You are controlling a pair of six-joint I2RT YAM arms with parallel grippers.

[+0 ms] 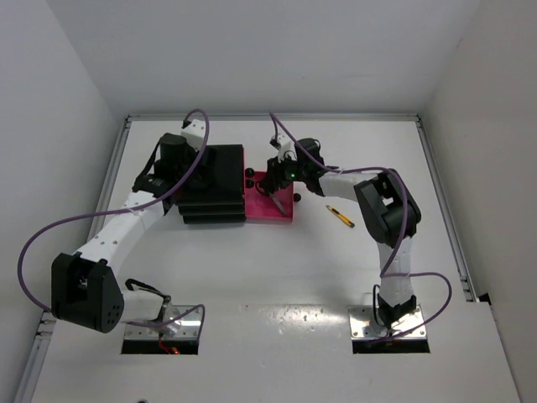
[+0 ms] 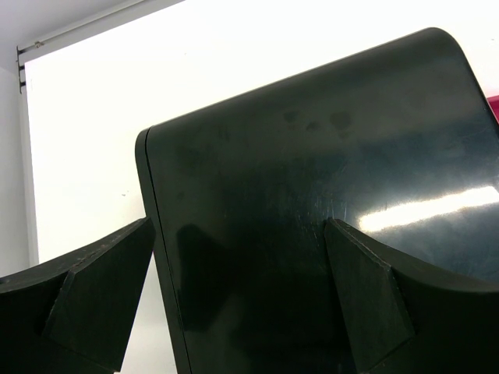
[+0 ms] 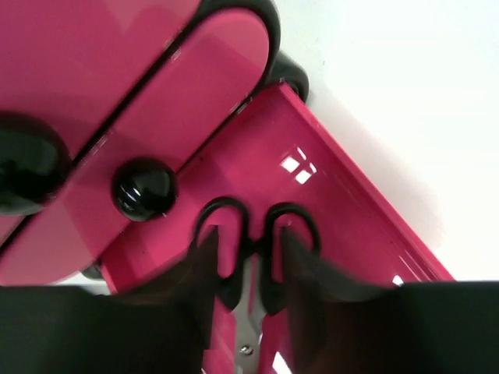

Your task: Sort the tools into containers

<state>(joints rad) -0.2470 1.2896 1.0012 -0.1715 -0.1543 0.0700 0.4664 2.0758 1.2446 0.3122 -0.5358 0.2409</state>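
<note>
2 looped black handles (image 3: pixel 226 204) lie under the opening right tool (image 3: pixel 249 238), silver blades showing; left tool (image 2: pixel 238 226) gapes over cabinet (image 2: pixel 312 156).

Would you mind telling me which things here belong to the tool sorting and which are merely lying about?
Job: yellow-and-black tool; black-handled tool under right pincer; open pink drawer; black cabinet.
Lying about: purple cables; base plates.

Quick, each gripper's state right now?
Left gripper: open, fingers apart at the black cabinet, holding nothing.
Right gripper: opening, letting go of the black-handled tool in the open pink drawer.
</note>
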